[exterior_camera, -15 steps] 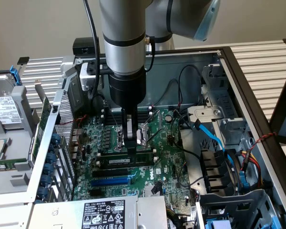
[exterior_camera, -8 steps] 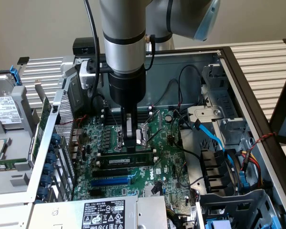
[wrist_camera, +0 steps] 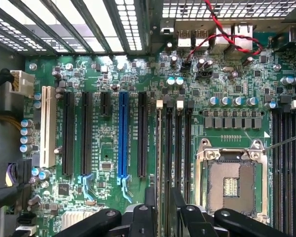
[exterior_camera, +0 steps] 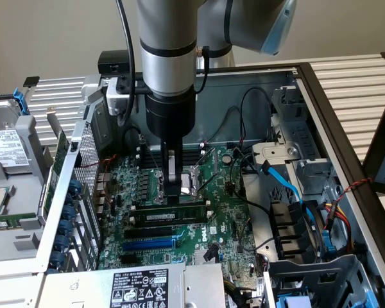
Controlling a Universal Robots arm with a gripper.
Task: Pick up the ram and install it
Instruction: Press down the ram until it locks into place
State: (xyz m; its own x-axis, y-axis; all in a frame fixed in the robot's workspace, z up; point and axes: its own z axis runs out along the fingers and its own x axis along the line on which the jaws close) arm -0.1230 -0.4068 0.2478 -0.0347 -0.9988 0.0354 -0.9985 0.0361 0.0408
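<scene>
One gripper: lowered over the motherboard, fingers open, not clamped on the ram.
Ram: standing upright on edge, in a black memory slot.

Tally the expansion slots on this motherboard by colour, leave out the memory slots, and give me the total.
White expansion slot: 1
Blue expansion slot: 1
Black expansion slots: 4 (three long, one short)
Total: 6
</scene>
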